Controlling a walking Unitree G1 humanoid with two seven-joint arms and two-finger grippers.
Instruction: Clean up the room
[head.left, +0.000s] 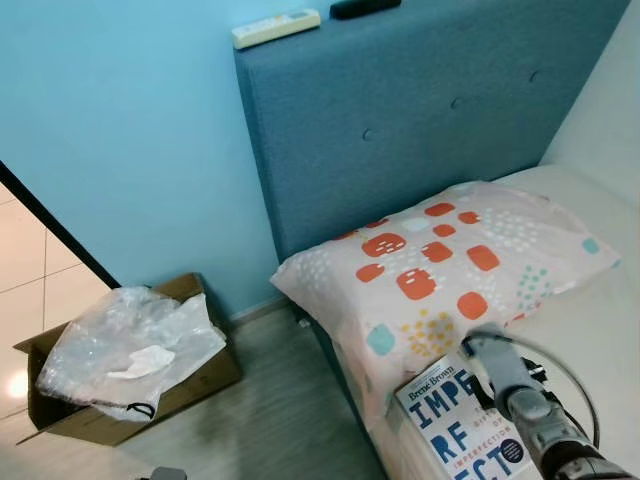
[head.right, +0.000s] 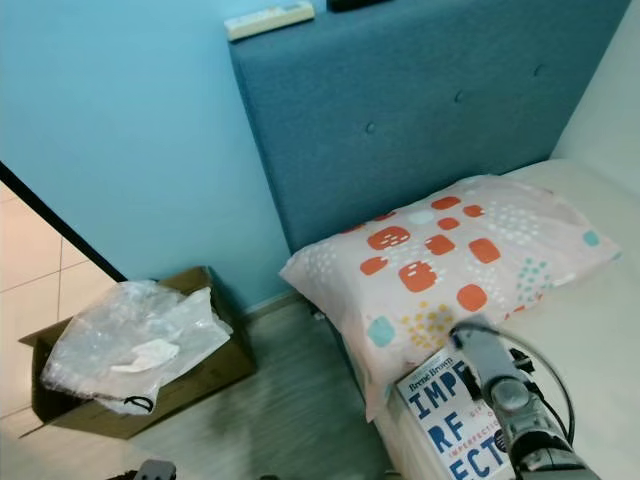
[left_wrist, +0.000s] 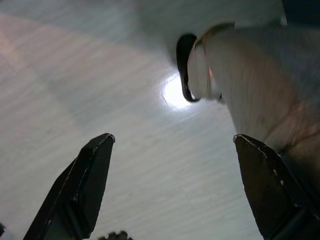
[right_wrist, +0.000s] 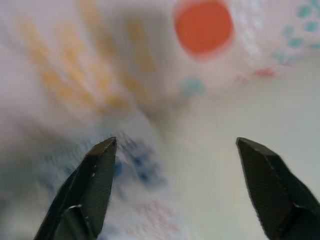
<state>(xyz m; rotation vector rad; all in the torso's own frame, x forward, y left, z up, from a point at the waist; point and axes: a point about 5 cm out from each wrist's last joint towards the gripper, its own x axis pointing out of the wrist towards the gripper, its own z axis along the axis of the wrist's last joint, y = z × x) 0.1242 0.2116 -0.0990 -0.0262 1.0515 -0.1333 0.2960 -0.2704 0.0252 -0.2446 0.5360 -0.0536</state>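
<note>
White-covered book (head.left: 462, 428) lies flat on bed (head.left: 600, 330), long axis toward pillow (head.left: 440, 262). Right tool (right_wrist: 175, 190) wide open above it; left tool (left_wrist: 170, 190) wide open over floor (left_wrist: 100, 90).

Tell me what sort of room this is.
Most likely a bedroom: a padded blue headboard, a spotted pillow on a white mattress, and a white-covered book lying at the bed's edge.

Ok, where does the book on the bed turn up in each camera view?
Left eye view: book at the bottom, right of centre, on the bed edge just below the pillow.
Right eye view: same spot, bottom, right of centre.
Right wrist view: blurred blue lettering, near one finger of the open right gripper.
Left wrist view: pointed at the floor instead.
Shared landmark: the pillow's orange spots.
</note>
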